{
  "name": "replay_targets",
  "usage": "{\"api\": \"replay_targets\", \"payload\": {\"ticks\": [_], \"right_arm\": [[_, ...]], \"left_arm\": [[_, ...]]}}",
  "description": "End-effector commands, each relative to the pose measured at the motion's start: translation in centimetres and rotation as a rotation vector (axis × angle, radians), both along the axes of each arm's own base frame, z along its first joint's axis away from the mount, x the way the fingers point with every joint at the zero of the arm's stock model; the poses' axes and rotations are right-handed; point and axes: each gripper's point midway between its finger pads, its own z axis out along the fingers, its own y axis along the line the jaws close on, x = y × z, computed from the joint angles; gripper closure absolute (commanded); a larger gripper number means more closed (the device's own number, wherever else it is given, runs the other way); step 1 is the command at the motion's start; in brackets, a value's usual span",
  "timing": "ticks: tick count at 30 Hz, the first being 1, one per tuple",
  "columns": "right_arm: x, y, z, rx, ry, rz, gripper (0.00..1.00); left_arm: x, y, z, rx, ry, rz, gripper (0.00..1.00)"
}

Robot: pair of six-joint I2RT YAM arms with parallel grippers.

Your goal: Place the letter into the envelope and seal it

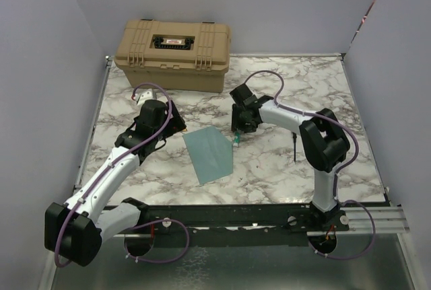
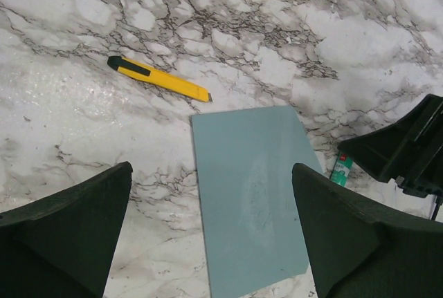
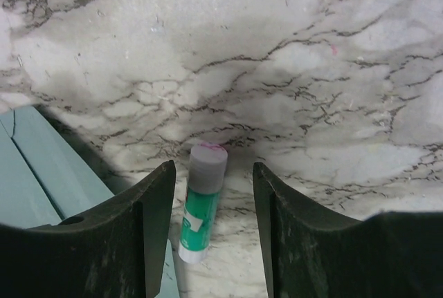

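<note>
Teal paper envelope (image 1: 209, 155) lying long axis near-to-far; left gripper (image 2: 211, 170) gaping empty; right gripper (image 3: 212, 166) half-open, straddling ungripped green glue stick (image 3: 197, 222), label blurred

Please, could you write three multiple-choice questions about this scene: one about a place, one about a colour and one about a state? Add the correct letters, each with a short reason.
1. Where is the glue stick?
A. held up by the left gripper
B. lying on the table between the right gripper's fingers
C. inside the envelope

2. What colour is the envelope?
A. teal
B. red
C. white

3. The left gripper is:
A. shut on the envelope
B. shut and empty
C. open, holding nothing

Answers:
1 B: the right wrist view shows it on the marble with a finger on each side.
2 A: it looks blue-green in every view.
3 C: its fingers stand wide apart, gripping nothing.
</note>
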Motion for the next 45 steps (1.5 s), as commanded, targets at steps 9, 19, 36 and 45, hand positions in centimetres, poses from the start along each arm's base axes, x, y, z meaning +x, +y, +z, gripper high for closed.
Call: {"api": "replay_targets", "payload": {"ticks": [9,19,36,45], "right_arm": [[-0.3,-0.5,-1.7,-0.058,0.088,-0.086,0.53],[-1.1,-0.6,-2.1,-0.047,0.117,-0.099,0.82],[0.4,3.1,21.7,0.655,-0.403,0.0,0.86],[-1.3,4.5,27.0,0.814,-0.439,0.082,0.86]], "left_arm": [[1.0,-0.4,0.2,-0.006,-0.028,-0.016,0.01],[1.2,-1.6,0.5,-0.035,-0.031,-0.074,0.03],[1.8,-17.4,10.4,-0.554,-0.256,-0.608,0.01],[0.5,-21.6,11.5,-0.697,-0.247,-0.702,0.12]]}}
